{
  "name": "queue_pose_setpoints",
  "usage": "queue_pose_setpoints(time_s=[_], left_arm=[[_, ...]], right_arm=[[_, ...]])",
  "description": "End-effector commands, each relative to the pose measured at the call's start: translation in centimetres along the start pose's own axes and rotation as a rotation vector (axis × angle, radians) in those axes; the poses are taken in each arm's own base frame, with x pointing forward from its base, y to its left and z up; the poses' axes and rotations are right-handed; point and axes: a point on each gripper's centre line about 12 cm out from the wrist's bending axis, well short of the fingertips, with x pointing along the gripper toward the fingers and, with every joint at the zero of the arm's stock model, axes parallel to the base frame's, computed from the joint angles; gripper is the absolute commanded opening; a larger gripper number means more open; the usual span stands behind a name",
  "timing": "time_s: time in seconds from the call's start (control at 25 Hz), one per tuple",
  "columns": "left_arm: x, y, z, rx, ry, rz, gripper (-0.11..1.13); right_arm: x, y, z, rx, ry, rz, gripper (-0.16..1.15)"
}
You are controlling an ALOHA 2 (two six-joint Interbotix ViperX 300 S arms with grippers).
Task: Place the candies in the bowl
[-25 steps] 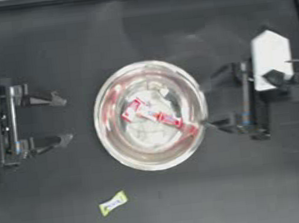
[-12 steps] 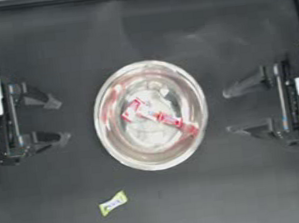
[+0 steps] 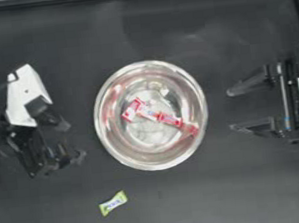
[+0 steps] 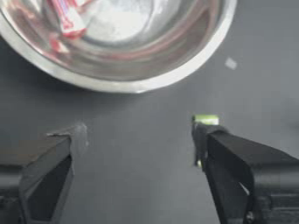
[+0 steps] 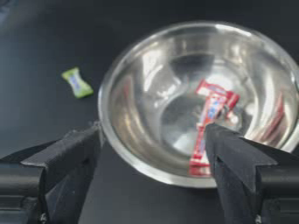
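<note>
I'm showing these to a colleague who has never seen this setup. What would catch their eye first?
The big shiny bowl at the table's centre, with red candies lying in its base. Next, the lone yellow-green candy on the dark table outside the bowl, toward the left arm's side. The left claw, open, is angled toward that candy, while the right claw waits open at the right edge.

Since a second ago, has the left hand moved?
Yes. The left hand has swung toward the yellow-green wrapped candy, judged against the shiny round steel bowl.
</note>
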Motion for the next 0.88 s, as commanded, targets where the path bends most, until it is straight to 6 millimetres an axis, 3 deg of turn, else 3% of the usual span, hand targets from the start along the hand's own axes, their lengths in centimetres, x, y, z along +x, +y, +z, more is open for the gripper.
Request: queue_pose_setpoints(time_s=[0.04,0.28,0.88], left_arm=[[0.8,-1.9,0.2,0.011,0.038,0.046,1.02],[3.1,-5.2,0.1,0.023,0.105,0.057,1.02],[8.8,-8.5,-1.9,0.005,0.26,0.075,1.03]], right_arm=[[-0.7,0.0,0.2,-0.001,-0.028,0.007,0.98],[-1.1,-0.1,-0.4,0.0,-0.03,0.011,0.98],[-1.1,0.0,-0.7,-0.001,-0.042,0.031,0.98]])
